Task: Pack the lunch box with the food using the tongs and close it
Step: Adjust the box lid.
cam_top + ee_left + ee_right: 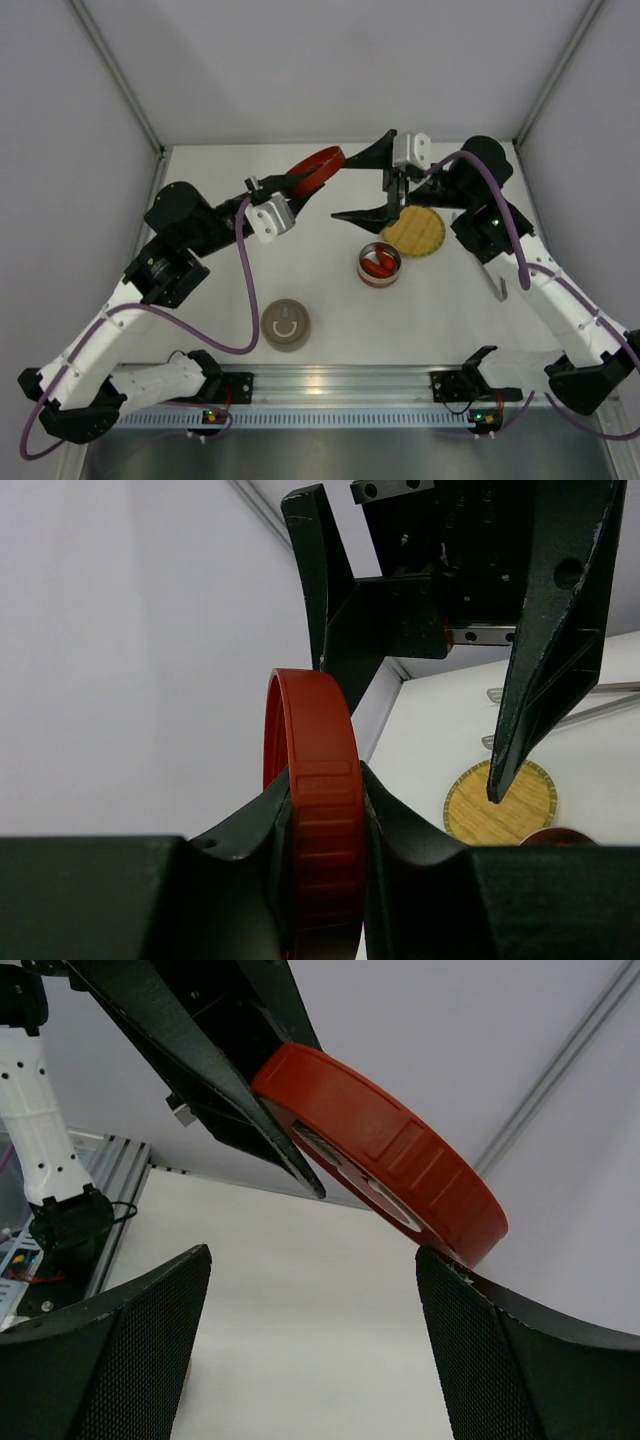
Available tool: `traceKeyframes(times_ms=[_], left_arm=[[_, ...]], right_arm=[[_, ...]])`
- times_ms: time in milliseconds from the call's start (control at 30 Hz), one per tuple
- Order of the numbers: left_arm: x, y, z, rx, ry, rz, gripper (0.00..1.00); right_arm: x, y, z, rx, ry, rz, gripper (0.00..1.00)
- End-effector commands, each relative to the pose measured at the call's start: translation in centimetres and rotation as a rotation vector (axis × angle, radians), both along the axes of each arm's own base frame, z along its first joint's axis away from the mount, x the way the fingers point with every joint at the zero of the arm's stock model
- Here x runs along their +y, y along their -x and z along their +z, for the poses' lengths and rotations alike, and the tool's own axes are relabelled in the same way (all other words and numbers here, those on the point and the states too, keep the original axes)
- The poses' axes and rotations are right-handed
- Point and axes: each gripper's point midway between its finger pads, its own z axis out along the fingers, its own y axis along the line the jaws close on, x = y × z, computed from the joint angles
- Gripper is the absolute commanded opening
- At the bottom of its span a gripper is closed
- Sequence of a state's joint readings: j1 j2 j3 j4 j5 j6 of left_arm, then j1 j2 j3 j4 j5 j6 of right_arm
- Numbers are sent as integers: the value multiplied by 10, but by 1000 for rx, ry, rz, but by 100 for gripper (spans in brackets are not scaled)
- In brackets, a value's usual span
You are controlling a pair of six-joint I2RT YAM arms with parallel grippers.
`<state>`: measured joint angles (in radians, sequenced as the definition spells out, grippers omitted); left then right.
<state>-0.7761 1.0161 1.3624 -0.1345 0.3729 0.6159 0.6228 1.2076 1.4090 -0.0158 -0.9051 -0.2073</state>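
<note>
Above the far middle of the table (pixel 322 268), the left arm reaches forward from a sharply folded elbow. The left gripper (pixel 298 182) is closed part-way on the rim of the red lid (pixel 318 165) and carries it on edge in the air. The right arm bends in from the other side over the yellow plate (pixel 413 231), its wrist turned sideways. The right gripper (pixel 342 190) is spread wide and holds nothing; one fingertip sits right at the lid's free end, the other well clear of it. Below them the lunch box (pixel 379 285) stands open on the table just beside the plate, with red food (pixel 378 262) inside. The tongs (pixel 497 284) lie on the table further right, partly hidden under the right arm. A grey disc (pixel 285 324) rests near the front edge.
</note>
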Motion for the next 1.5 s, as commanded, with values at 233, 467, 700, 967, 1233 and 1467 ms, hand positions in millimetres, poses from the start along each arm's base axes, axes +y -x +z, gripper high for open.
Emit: traceKeyframes(times_ms=[233, 467, 700, 967, 1233, 1467], left_arm=[[8, 21, 27, -141, 63, -14, 0], [7, 29, 32, -154, 84, -30, 0], [25, 10, 53, -166, 192, 114, 0], [25, 14, 67, -115, 249, 88, 0], [27, 20, 77, -47, 305, 52, 0], [23, 20, 80, -38, 319, 34, 0]], right_arm=[[8, -10, 32, -31, -101, -66, 84], [15, -11, 52, 26, -173, -48, 86], [13, -1, 54, 99, -199, -26, 86], [9, -8, 38, 209, -185, -65, 73], [5, 6, 50, 201, -217, -4, 70], [9, 7, 65, 190, -255, 18, 71]])
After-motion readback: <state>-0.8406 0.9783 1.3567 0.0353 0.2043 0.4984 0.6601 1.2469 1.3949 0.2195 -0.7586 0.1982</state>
